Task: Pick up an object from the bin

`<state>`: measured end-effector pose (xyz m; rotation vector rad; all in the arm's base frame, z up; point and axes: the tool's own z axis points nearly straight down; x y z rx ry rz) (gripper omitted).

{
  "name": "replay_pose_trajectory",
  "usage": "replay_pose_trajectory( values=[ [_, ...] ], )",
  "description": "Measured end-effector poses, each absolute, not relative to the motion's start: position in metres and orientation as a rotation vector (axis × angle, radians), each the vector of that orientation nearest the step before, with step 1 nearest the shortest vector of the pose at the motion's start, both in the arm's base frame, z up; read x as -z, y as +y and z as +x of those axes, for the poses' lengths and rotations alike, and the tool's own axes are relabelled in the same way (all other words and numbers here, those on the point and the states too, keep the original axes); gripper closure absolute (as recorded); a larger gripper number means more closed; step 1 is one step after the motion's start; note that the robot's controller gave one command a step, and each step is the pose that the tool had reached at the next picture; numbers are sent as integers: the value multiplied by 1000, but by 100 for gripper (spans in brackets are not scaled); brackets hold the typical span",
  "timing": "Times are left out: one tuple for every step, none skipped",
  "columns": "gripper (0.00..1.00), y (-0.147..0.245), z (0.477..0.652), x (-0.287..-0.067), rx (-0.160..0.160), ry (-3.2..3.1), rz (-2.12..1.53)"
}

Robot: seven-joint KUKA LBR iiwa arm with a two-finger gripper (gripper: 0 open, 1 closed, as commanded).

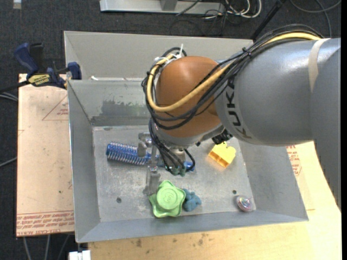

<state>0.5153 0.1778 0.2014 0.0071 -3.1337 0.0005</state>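
My gripper hangs below the orange wrist cover in the middle of the bin, its tip low over the floor. Just below and to the right of it lies a green flower-shaped lid, with a small blue lump against its right side. A blue ribbed roller lies on its side to the gripper's left, its right end running under the gripper body. I see nothing held in the gripper.
A yellow block lies right of centre, partly under the arm. A small silvery and pink bead rests near the front right corner. The arm and its cables cover the bin's back right part.
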Motion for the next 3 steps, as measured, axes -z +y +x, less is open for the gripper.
replay_pose_trajectory(
  values=[
    [0, 125, 593, -77, -2, -3142, 21],
    [100, 128, 593, -80, 2, -3141, 26],
    [100, 137, 578, -208, 5, -3150, 20]
  ],
)
